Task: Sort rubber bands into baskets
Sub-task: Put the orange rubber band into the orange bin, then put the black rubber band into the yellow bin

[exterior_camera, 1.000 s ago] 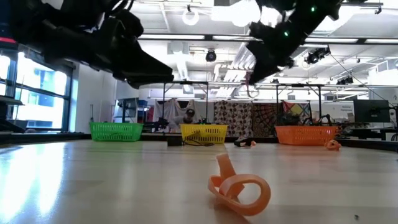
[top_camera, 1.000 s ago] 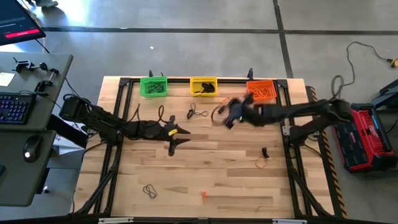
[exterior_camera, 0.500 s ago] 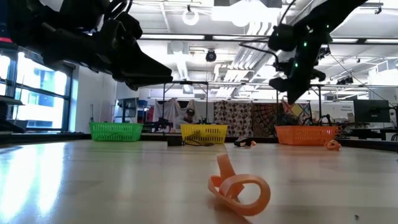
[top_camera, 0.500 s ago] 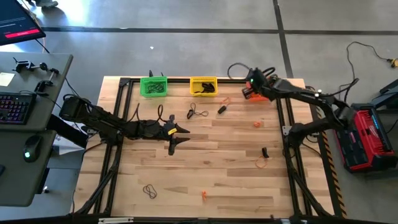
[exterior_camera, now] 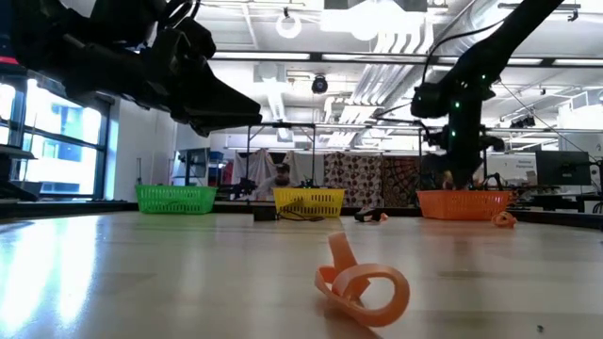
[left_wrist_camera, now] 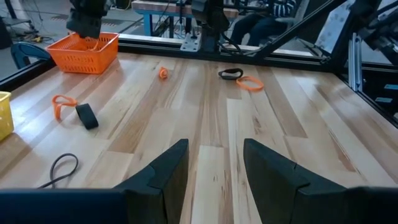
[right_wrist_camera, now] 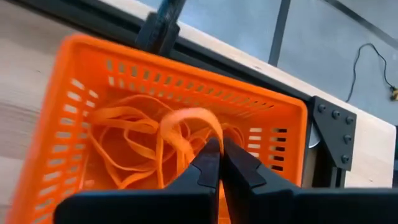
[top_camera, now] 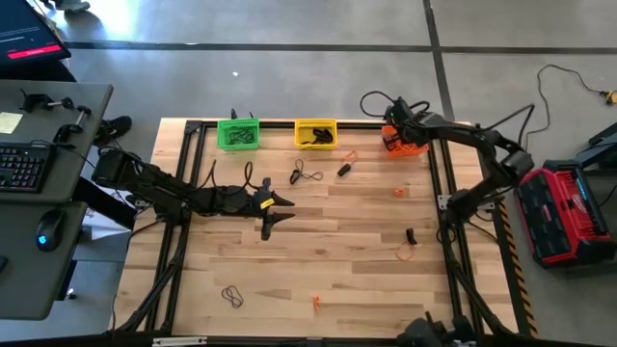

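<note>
Three baskets stand along the table's far edge: green (top_camera: 238,134), yellow (top_camera: 315,133) and orange (top_camera: 407,145). My right gripper (top_camera: 393,132) hangs over the orange basket (right_wrist_camera: 186,81), tipped down into it and shut on an orange rubber band (right_wrist_camera: 186,119). More orange bands (right_wrist_camera: 124,149) lie in a pile in that basket. My left gripper (top_camera: 275,206) waits open above the table's middle left, with nothing between its fingers (left_wrist_camera: 214,168). Loose bands lie flat on the table, among them a black one (top_camera: 307,174) and an orange one (top_camera: 398,192). My right gripper pinches the orange rubber band between its two fingertips, at one end of its loop (right_wrist_camera: 210,138). The fingers slant down from above into the orange basket. The loop arches away from the fingertips over the pile; whether it touches the pile I cannot tell.
More loose bands: orange (top_camera: 350,154), black (top_camera: 344,170), black (top_camera: 411,235), orange (top_camera: 406,253), black (top_camera: 231,295), orange (top_camera: 315,302), this last one curled close to the low camera (exterior_camera: 363,282). A black metal frame (top_camera: 439,183) runs around the table.
My right gripper has swung from the far middle of the table toward the far right corner, and has come to stand over the orange basket. It has sunk and tipped further down, staying shut. My left gripper has kept still.
</note>
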{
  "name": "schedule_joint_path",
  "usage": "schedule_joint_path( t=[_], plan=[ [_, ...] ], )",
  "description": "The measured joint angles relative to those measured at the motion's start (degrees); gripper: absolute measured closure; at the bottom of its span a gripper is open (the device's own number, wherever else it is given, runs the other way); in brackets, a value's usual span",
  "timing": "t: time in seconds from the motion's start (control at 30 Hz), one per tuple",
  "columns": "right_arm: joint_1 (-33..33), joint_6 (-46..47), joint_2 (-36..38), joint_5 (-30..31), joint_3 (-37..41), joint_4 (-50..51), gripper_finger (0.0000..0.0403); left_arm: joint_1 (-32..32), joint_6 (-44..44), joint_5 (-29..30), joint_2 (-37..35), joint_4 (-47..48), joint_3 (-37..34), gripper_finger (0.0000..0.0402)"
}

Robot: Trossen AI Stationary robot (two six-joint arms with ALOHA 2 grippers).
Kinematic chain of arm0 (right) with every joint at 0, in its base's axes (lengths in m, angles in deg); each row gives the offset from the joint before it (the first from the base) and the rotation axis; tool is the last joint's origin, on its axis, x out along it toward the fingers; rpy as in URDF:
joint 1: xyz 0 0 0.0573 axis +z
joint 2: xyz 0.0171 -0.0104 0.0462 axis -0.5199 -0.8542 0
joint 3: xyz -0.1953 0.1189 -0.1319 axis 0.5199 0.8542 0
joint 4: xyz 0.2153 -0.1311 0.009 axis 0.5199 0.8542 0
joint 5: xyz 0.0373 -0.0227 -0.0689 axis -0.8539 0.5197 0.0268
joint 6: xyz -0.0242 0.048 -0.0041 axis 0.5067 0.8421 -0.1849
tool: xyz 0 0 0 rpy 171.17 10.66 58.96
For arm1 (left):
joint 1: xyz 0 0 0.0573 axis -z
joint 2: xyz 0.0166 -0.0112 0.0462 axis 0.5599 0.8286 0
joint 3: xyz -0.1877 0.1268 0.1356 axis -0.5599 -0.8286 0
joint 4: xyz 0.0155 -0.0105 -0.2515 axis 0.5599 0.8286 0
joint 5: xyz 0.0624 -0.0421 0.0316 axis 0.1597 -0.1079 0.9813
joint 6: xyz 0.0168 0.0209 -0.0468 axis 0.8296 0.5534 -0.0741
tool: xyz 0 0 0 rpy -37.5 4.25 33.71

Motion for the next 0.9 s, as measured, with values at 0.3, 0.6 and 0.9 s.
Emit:
schedule_joint_path(
  t=[0.3, 0.6, 0.9],
  plan=[
    [-0.2, -2.8, -0.8, -2.4, 0.0, 0.0, 0.0322, 0.0, 0.0, 0.4, 0.0, -0.1, 0.0, 0.0254],
    [-0.2, -2.4, -0.8, -4.5, 0.0, 0.2, 0.0218, 0.0, 0.0, 0.6, 0.0, -0.1, 0.0, 0.0254],
    [1.4, -8.8, 3.7, -5.6, 0.0, 1.6, 0.0345, 0.0, 0.2, 1.9, 0.0, -0.1, 0.0, 0.0254]
  ],
)
